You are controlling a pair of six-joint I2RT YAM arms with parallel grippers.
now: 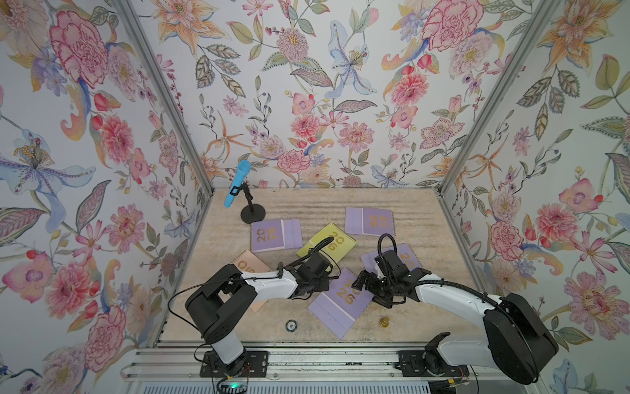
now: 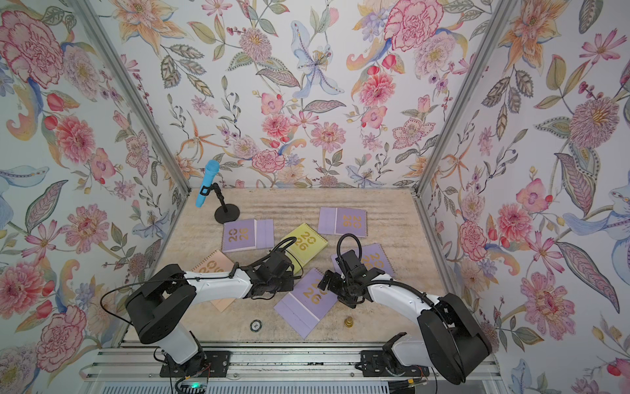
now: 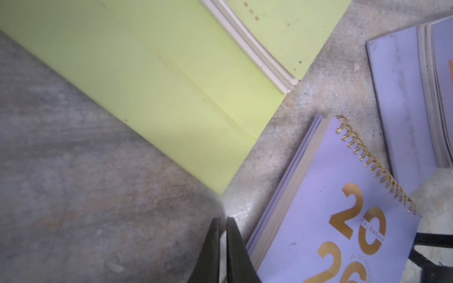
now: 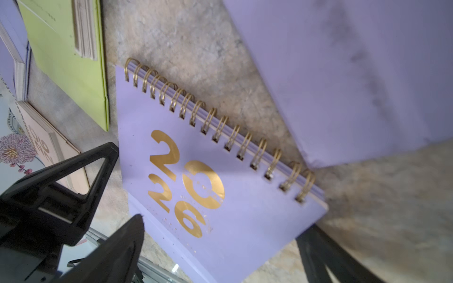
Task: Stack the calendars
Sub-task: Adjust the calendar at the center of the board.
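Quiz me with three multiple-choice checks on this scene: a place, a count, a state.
1. The blue microphone stands at: A) the table's far left corner B) its near right corner C) its centre.
2. Lilac calendars in view: A) two B) four C) six.
3. The right gripper is: A) shut on a peach calendar B) shut, empty C) open.
A: it stands by the far left wall corner. B: four lilac covers show in both top views. C: its fingers stand wide apart in the right wrist view.
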